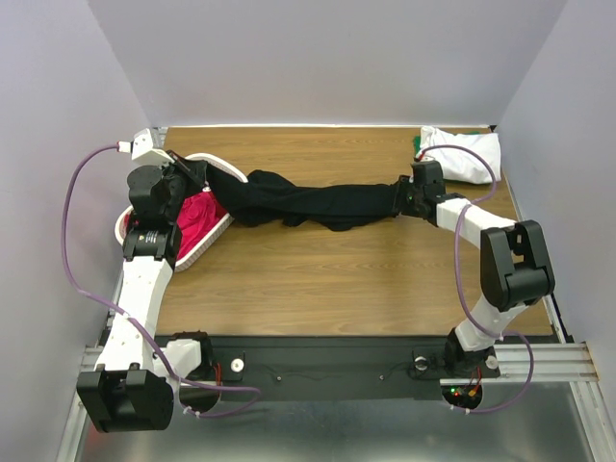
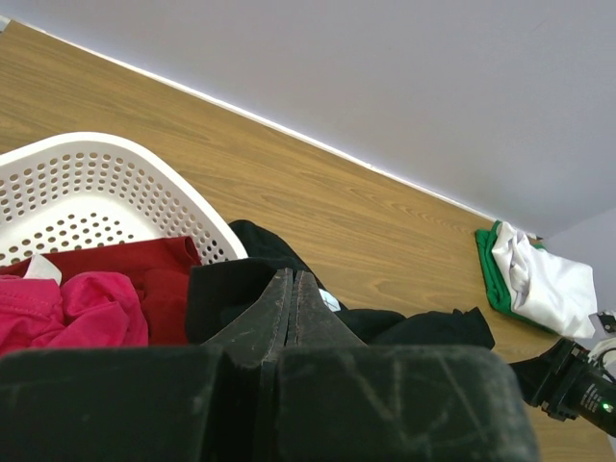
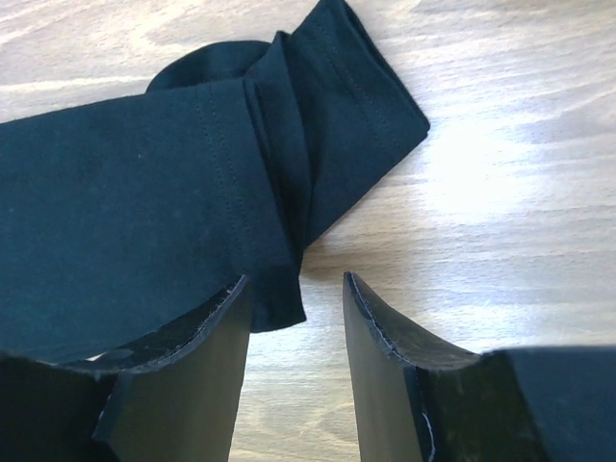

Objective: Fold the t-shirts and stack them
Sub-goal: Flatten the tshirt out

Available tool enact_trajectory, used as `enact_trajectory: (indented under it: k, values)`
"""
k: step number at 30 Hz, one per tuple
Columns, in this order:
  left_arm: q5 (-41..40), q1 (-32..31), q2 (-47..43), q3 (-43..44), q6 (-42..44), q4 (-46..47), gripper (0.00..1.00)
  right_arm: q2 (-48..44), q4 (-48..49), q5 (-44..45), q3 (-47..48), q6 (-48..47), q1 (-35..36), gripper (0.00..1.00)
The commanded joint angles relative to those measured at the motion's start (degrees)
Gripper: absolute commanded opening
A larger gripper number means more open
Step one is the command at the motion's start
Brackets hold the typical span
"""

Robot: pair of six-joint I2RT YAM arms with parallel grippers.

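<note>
Large black fabric t-shirt [image 1: 308, 204]: stretches across mid-frame on brown wooden table [image 1: 318, 279], from white oval lattice plastic basket [image 2: 106, 154] at left to upper right. Left gripper [image 2: 292, 279]: clamped tight, tips against black cloth, pinch unclear. Right gripper [image 3: 296, 289]: jaws apart over shirt edge, grips nothing. Pink and red shirts [image 1: 197, 217] in basket; white shirt [image 1: 467, 154] on green one [image 2: 489, 274], upper right corner.

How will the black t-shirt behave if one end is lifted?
Probably floppy: the black t-shirt lies in a rumpled rope across the table, so it should sag and trail. Its folded edge in the right wrist view looks thin, so likely light. One end drapes on the basket rim and may snag.
</note>
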Motion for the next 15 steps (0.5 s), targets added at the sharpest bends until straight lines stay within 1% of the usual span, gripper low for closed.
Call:
enact_trajectory:
  k: [1,10,15]
  values:
    - [0.85,0.04,-0.88,-0.39,0.55,3.93,0.0,0.15,1.63,-2.73,-0.32,0.9,-0.5,0.48]
    - [0.76,0.13,-1.05,-0.48,0.64,3.93,0.0,1.91,1.63,-4.23,-0.14,2.04,-0.67,0.48]
    - [0.76,0.13,-0.96,-0.48,0.64,3.93,0.0,2.61,1.63,-4.23,0.39,2.13,-0.85,0.46]
